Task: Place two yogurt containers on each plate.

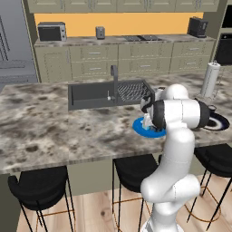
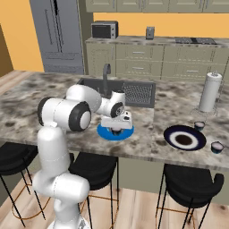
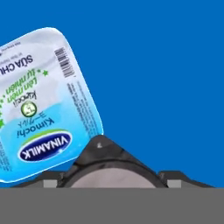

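Our gripper point(image 3: 113, 175) seems closed on a round dark yogurt cup point(image 3: 111, 164) above the blue plate point(image 3: 166, 78); light, stiff, best held by its sides.

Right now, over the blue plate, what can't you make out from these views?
- Pale blue yogurt cup: cut off by the hand view's left edge.
- Blue plate: in the left base view the arm hides most of it.
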